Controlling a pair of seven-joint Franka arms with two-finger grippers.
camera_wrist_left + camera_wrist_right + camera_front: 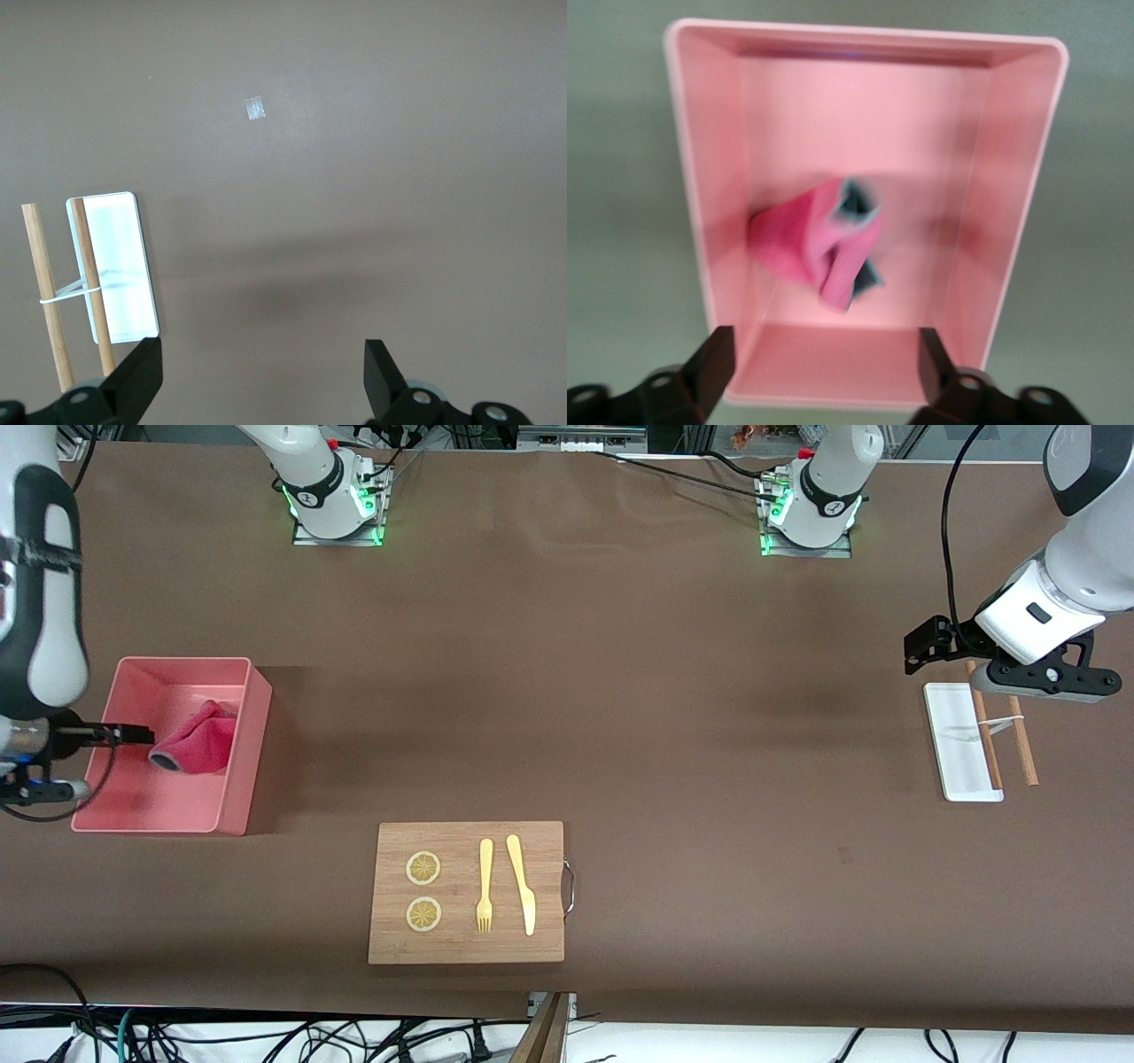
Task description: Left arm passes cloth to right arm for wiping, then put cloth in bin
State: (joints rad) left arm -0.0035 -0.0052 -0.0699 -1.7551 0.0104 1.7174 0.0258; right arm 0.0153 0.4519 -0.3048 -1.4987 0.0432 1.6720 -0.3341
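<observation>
Inside the bin, the cloth is seen crumpled, released. Over it, the right gripper is held apart. The left gripper, also apart, is held above the tray.

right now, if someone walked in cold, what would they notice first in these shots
The magenta cloth lying crumpled in the pink bin at the right arm's end of the table stands out first, with the right gripper open above it. Next comes the wooden cutting board nearest the front camera, set with lemon slices, a fork and a knife. The left gripper hangs open beside a white tray.
</observation>
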